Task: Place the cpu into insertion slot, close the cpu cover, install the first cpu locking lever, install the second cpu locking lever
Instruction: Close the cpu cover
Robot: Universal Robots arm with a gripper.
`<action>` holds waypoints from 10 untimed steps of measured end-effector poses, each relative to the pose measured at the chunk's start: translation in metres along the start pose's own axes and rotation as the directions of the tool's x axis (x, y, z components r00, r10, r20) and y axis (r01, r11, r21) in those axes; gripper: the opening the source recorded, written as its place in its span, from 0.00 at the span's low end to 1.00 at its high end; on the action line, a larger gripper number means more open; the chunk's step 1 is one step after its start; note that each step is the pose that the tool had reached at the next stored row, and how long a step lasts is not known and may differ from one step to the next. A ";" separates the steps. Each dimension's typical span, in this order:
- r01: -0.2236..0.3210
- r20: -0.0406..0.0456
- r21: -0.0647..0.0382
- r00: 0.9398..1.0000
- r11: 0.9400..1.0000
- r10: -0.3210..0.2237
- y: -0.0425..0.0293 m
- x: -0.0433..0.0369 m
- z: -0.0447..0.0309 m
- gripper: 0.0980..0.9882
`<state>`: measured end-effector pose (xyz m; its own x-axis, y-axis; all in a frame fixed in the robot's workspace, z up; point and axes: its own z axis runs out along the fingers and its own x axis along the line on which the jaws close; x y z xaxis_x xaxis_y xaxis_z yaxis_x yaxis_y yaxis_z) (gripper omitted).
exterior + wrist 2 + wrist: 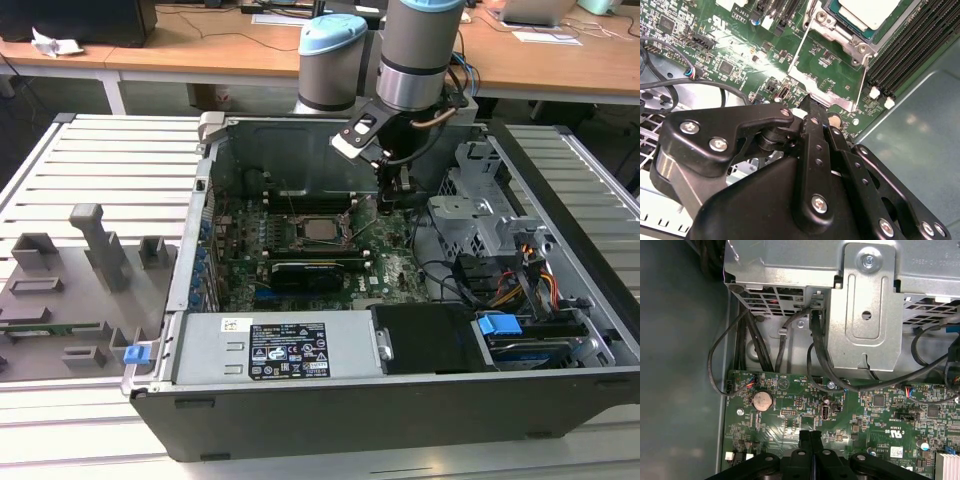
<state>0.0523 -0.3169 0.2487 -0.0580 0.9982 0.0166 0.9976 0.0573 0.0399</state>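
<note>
Exterior view: the open case (400, 415) holds a green board (398, 268), power supply (280, 350) and drive cage (480, 210). The cpu (322, 229) sits in the slot (296, 230), and the gripper (390, 195) is down inside the case, just beside the slot toward the exterior view's right. Second wrist view: cpu seated in the slot, cover (830, 95) open and off it, fingers (815, 130) pressed together with nothing seen between them, tip near the cover's edge. First wrist view: closed fingers over the board near a coin cell (761, 400), with cables (720, 360) running from the cage to the board.
</note>
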 end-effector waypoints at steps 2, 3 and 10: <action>0.000 0.000 0.000 1.000 1.000 0.000 -0.0001 0.0000 0.0000 0.01; 0.000 0.000 0.000 1.000 1.000 0.000 -0.0001 0.0000 0.0000 0.01; 0.000 0.000 0.000 1.000 1.000 0.000 -0.0008 0.0001 0.0000 0.01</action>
<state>0.0514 -0.3169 0.2487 -0.0580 0.9982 0.0165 0.9976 0.0573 0.0400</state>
